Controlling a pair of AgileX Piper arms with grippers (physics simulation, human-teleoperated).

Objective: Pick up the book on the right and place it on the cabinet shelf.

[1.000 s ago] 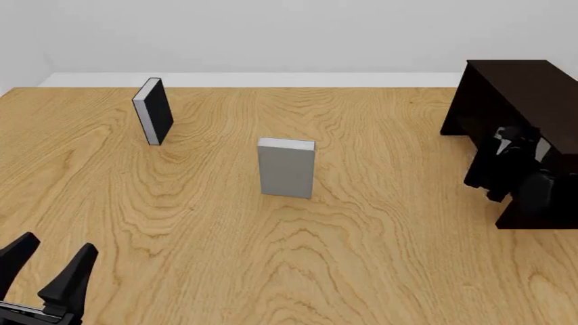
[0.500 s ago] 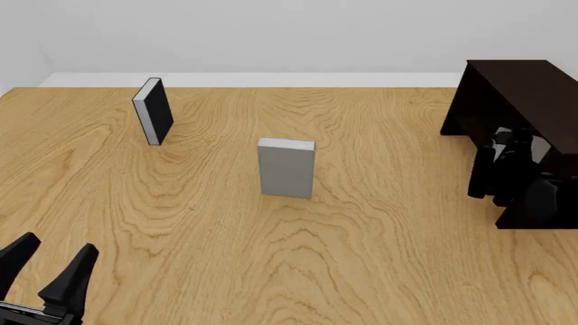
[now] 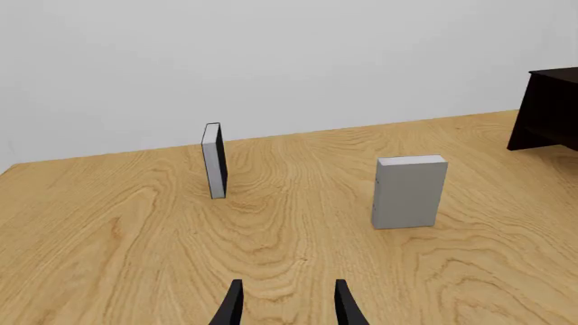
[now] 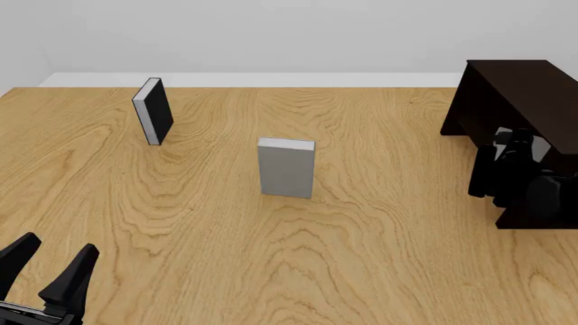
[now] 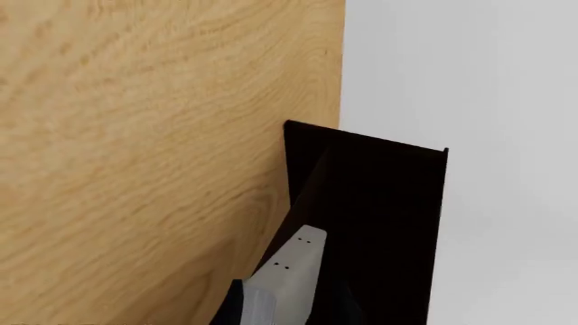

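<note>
The cabinet [image 4: 515, 88] stands at the table's right edge, very dark brown and boxy. My right gripper [image 4: 516, 162] reaches into its open side, open around the light-grey book [image 4: 539, 146], which shows only as pale patches between the dark fingers. In the right wrist view the book [image 5: 291, 274] sits between the fingers, against the dark cabinet shelf [image 5: 380, 203]. My left gripper [image 4: 47, 267] is open and empty at the near left corner, also seen in its own view [image 3: 287, 308].
Another grey book [image 4: 286, 167] stands upright mid-table, untouched, also in the left wrist view [image 3: 409, 191]. A black-covered book [image 4: 153, 110] stands upright at the far left. The table's back edge meets a white wall.
My right gripper and the book have shifted slightly rightward, deeper into the cabinet. The left arm and both standing books have not moved.
</note>
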